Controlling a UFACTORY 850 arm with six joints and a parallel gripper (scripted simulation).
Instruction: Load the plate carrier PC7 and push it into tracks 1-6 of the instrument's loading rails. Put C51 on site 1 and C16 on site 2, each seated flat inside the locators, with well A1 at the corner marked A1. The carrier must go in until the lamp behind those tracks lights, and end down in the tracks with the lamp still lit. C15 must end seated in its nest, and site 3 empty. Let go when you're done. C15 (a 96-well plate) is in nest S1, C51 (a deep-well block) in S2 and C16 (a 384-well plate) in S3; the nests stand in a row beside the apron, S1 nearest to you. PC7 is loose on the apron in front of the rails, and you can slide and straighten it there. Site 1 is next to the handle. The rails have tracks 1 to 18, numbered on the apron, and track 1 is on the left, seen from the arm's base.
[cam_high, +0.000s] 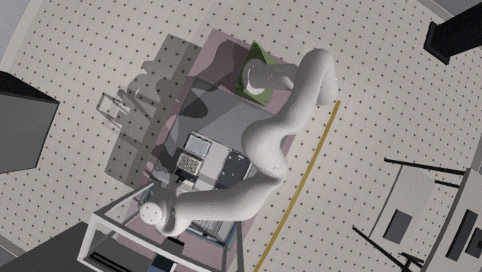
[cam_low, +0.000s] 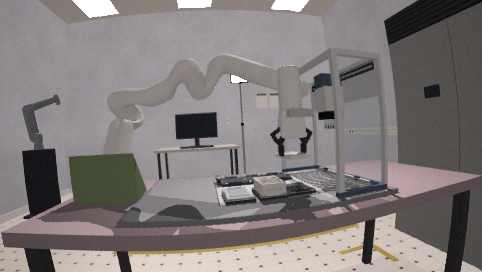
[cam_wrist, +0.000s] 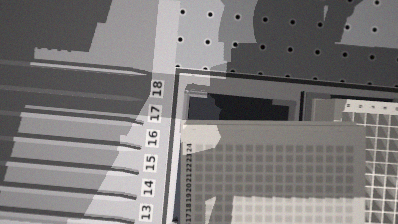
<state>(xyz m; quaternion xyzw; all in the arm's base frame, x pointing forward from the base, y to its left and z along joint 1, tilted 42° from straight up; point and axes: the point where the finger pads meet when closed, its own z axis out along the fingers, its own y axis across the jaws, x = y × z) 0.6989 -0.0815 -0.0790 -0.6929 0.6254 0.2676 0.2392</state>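
Hanging level in gripper (cam_low: 292, 148), wide-spread: C16 (cam_low: 294, 155), long axis across fingers.

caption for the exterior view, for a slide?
Gripper holds a plate in the air above the nests, beside the rails.

1. Track numbers stood on white label squares along the apron strip (cam_wrist: 156, 145) beside the rails, in the wrist view. Legible were 18 (cam_wrist: 157, 88), 17 (cam_wrist: 155, 113), 16 (cam_wrist: 152, 137), 15 (cam_wrist: 150, 162), 14 (cam_wrist: 148, 187) and 13 (cam_wrist: 145, 212), each turned sideways.
2. Small column numbers ran along the near edge of the 384-well plate (cam_wrist: 280, 170) in the same view. The sequence read 17 to 24 (cam_wrist: 188, 182), printed dark on the plate's pale rim.
3. No other text, brand or sign could be read in the top or exterior views; two sheets on the far wall (cam_low: 267, 100) were too small to read.
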